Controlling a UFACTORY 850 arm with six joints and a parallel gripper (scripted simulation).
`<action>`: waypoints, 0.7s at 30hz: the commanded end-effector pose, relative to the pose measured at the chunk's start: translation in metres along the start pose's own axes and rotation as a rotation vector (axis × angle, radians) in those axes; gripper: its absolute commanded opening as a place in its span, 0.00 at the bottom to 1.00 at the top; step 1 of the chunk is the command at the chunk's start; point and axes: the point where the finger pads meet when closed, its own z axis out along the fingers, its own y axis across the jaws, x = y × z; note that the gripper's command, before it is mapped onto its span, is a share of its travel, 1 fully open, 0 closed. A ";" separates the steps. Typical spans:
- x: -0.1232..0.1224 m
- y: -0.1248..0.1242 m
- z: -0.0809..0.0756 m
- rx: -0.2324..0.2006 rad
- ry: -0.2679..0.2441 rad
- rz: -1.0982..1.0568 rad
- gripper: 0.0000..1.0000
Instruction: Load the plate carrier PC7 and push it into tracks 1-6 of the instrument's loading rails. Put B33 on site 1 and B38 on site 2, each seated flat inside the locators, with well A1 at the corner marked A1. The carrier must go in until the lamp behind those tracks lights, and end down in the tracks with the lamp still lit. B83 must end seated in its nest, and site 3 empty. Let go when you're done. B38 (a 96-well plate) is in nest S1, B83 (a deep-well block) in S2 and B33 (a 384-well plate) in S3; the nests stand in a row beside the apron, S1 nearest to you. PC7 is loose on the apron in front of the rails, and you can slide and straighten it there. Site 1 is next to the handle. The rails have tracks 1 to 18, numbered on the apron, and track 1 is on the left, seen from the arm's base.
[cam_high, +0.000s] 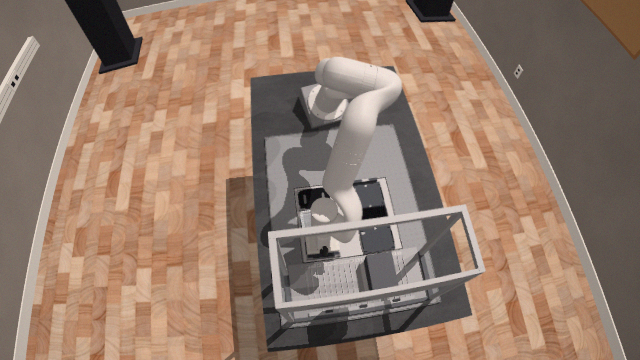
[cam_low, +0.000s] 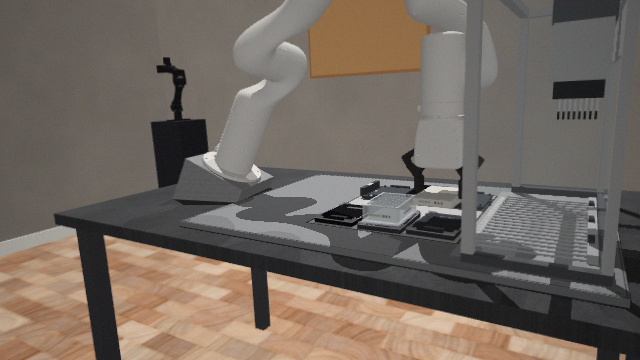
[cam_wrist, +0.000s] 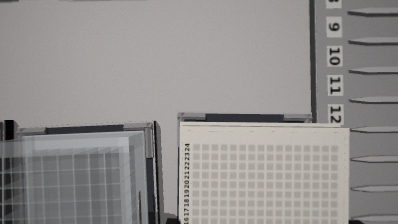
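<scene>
Your gripper (cam_low: 442, 181) is clamped wide on the cream 384-well plate B33 (cam_wrist: 262, 175), lifted beside the deep-well block B83 (cam_wrist: 75, 175).

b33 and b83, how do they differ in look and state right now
B33 is a low, opaque cream plate with many fine wells; B83 is a taller, translucent block with a coarser grid. B33 is clamped in the hand and, in the exterior view, hangs above its emptied black nest; B83 sits down in its own nest, untouched. Both are rectangular, lie level, and appear side by side in the wrist view.
</scene>
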 end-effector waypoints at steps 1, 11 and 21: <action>0.000 0.001 -0.007 -0.002 -0.001 0.000 0.00; 0.000 0.001 -0.020 -0.002 -0.001 0.000 0.00; 0.000 0.001 -0.037 -0.002 -0.001 0.000 0.00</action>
